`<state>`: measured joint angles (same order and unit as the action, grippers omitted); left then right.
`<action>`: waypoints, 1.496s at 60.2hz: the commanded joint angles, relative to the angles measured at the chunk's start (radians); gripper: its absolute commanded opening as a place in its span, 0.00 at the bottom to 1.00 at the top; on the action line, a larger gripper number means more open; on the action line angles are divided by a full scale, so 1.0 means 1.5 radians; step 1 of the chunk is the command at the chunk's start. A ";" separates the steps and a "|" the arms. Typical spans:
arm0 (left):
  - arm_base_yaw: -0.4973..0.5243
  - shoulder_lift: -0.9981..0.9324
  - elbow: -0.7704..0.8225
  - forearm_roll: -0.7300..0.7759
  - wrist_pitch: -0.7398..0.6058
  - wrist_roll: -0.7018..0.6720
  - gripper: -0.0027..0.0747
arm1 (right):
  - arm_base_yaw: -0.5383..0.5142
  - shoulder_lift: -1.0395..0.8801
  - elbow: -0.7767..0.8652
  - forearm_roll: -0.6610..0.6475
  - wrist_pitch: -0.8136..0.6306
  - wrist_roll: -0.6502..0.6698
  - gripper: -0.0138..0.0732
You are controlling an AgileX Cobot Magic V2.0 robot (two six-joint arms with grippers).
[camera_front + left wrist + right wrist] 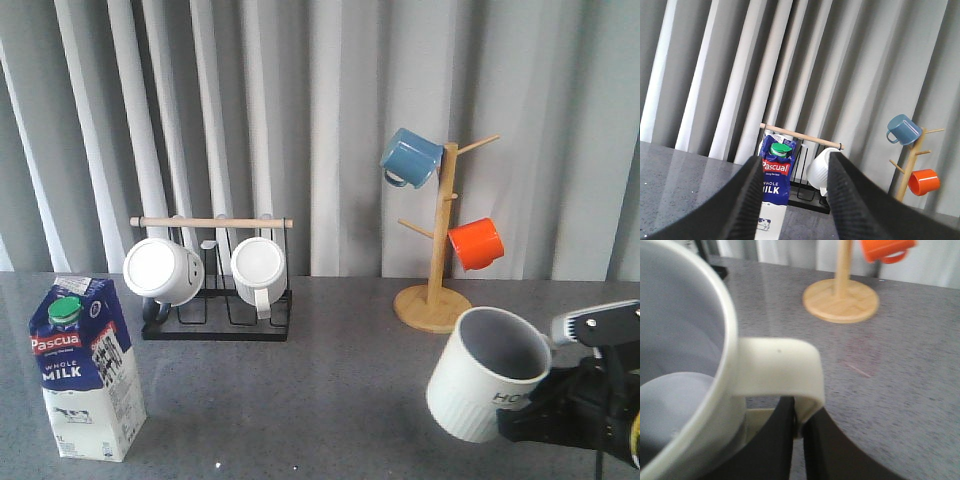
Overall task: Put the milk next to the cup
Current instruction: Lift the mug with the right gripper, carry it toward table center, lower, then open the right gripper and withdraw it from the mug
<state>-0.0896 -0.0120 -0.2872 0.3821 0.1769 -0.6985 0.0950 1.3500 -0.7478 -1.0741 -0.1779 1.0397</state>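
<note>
The right gripper [560, 415] pinches the ribbed HOME cup [487, 374] by its handle, tilted, above the table. The left gripper [792, 200] is spread, with the Pascua milk carton [775, 172] ahead between its fingers. Risk: that thin handle pinch may let the cup swing or slip.

The left pincer [797, 200] is gaping apart, its two dark fingers [747, 200] framing the milk [775, 172] that is standing upright on the counter [685, 180], before a mug rack [802, 165].
</note>
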 commanded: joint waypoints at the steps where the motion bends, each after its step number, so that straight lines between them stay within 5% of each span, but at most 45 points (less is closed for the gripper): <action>1: -0.002 -0.007 -0.017 0.002 -0.038 -0.006 0.43 | 0.040 0.020 -0.048 -0.016 0.022 0.016 0.15; 14: -0.002 -0.007 -0.017 0.002 -0.038 -0.007 0.43 | 0.096 0.119 -0.078 -0.016 0.043 0.019 0.15; 47: -0.002 -0.007 -0.017 -0.003 -0.038 -0.007 0.43 | 0.100 0.206 -0.133 -0.023 0.098 0.035 0.18; 90: -0.002 -0.007 -0.017 -0.003 -0.027 -0.007 0.43 | 0.100 0.177 -0.133 -0.018 0.138 0.041 0.54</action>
<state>-0.0896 -0.0120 -0.2872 0.3812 0.1882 -0.6988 0.2442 1.6872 -0.9171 -1.1010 0.0209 1.1019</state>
